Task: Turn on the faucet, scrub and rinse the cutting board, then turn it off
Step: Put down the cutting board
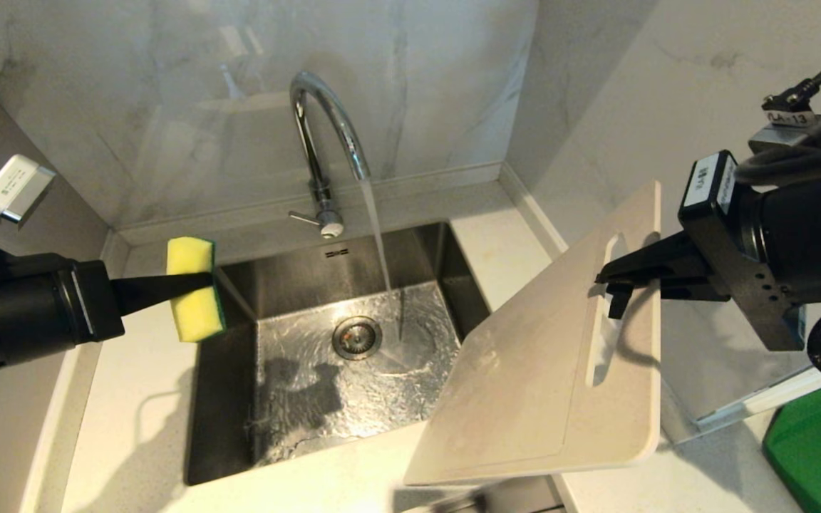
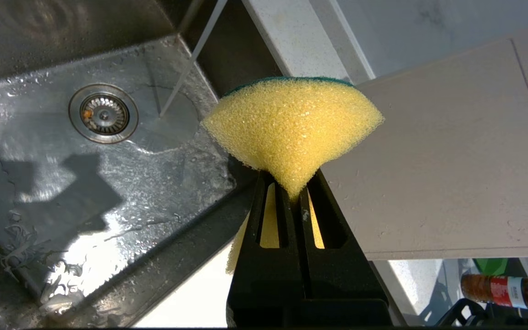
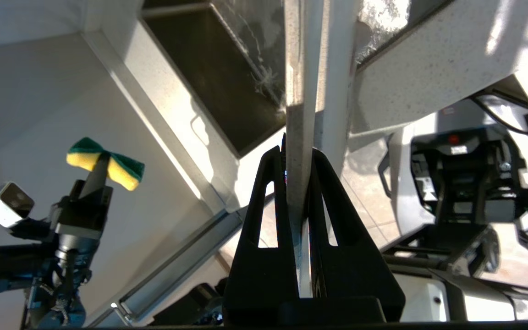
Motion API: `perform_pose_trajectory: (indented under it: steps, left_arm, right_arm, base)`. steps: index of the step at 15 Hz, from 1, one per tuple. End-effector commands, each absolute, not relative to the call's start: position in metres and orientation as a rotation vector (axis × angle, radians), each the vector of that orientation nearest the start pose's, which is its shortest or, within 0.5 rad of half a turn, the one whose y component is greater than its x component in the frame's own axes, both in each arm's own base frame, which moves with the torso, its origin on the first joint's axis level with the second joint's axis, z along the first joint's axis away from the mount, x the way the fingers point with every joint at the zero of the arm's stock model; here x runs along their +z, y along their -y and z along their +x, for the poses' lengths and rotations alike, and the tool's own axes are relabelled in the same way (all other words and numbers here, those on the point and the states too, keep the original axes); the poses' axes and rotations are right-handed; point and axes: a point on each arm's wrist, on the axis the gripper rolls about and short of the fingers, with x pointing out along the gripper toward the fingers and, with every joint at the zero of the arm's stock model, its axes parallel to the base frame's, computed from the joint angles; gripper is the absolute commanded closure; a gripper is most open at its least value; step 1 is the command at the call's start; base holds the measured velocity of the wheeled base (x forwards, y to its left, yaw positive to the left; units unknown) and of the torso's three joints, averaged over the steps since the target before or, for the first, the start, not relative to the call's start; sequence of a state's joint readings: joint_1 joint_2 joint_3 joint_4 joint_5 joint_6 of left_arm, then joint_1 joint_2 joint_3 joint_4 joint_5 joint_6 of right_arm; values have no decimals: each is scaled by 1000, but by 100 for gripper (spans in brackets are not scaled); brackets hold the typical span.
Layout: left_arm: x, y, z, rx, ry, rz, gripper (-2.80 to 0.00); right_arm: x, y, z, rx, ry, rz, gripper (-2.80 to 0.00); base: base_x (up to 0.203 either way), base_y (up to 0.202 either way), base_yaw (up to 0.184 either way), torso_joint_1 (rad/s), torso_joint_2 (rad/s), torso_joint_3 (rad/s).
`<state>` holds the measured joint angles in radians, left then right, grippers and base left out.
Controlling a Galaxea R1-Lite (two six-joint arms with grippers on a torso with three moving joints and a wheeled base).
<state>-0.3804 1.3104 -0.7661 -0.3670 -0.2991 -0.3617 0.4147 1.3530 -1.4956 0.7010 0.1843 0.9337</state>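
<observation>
While water pours from the faucet (image 1: 325,135) into the sink (image 1: 289,278), the cutting board (image 1: 546,370) hangs tilted over the sink's near right corner, probably so runoff drains in. It's pale beige, thin, faintly wet, slot handle upward. Right tool (image 1: 621,279) is clamped on its far edge by that slot. Left tool (image 1: 193,283), well apart, squeezes a yellow sponge (image 1: 193,288) above the tabletop (image 1: 132,399), ready to scrub.

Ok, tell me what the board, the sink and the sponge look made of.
Off-white rectangular cutting board: likely matte plastic, thin and uniform. Steel-grey sink: brushed stainless steel, by its reflections. Yellow sponge: porous foam with a green scouring layer.
</observation>
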Motion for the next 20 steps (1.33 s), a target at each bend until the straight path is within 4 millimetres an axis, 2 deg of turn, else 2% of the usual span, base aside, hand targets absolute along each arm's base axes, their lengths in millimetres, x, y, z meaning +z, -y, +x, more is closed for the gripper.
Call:
perform_pose_trajectory:
  steps: [1, 6, 9, 15, 18, 20]
  left_arm:
    - [246, 84, 193, -639, -301, -342, 0]
    - [246, 84, 191, -640, -297, -342, 0]
    - [247, 83, 190, -642, -294, -342, 0]
    - [247, 83, 190, -642, -291, -343, 0]
    - [247, 82, 186, -642, -293, -343, 0]
    - [246, 82, 186, -642, -294, -343, 0]
  right_arm:
    - [325, -77, 166, 260, -809, 815, 0]
    - [303, -75, 162, 247, -817, 807, 0]
    - [293, -67, 147, 232, -814, 760, 0]
    - [234, -58, 133, 80, -904, 509, 0]
    - [224, -58, 136, 58, -942, 487, 0]
    - [211, -59, 143, -35, -960, 428, 0]
  base:
    - [0, 0, 0, 0, 0, 0]
    - [0, 0, 0, 0, 0, 0]
    - [0, 0, 0, 0, 0, 0]
    - [0, 0, 0, 0, 0, 0]
    - [0, 0, 0, 0, 0, 0]
    - [0, 0, 0, 0, 0, 0]
